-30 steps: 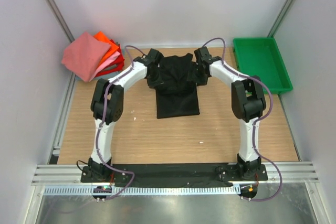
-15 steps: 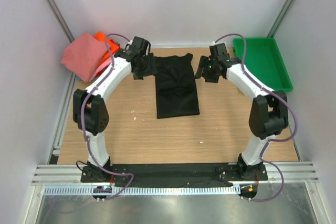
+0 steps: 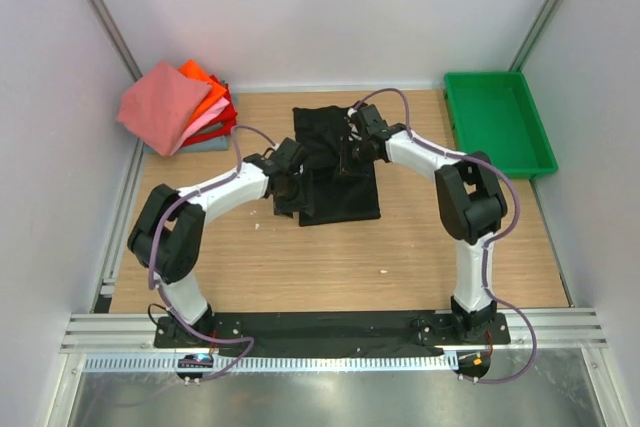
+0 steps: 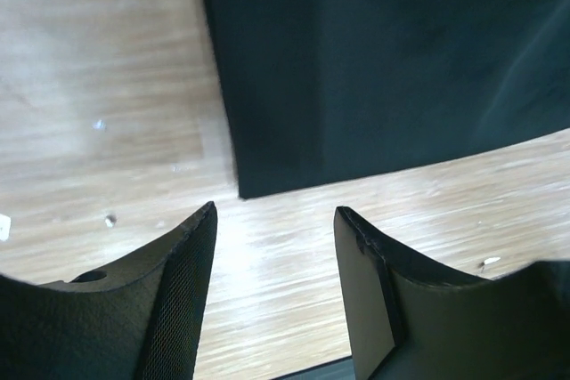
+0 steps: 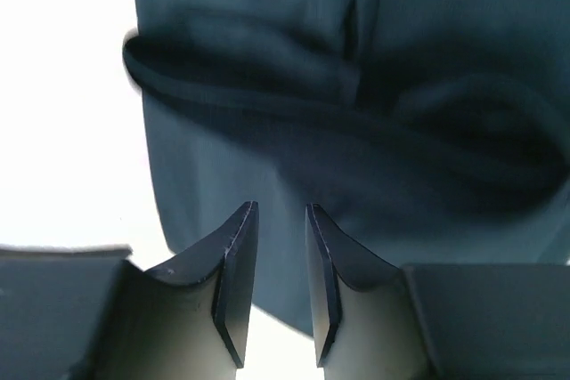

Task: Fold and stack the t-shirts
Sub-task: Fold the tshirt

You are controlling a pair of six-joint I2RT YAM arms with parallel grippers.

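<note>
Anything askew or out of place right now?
The folded stack at the far-left corner is fanned, layers skewed, reaching past the table edge. The black shirt lies roughly square to the table.

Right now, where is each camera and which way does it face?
Top: above and behind, looking down on the table; left arm and right arm show.
Left wrist: on the left arm, looking down past the left gripper at the shirt's corner.
Right wrist: on the right arm, looking down past the right gripper at the shirt's folds.
Shared: the shirt.
</note>
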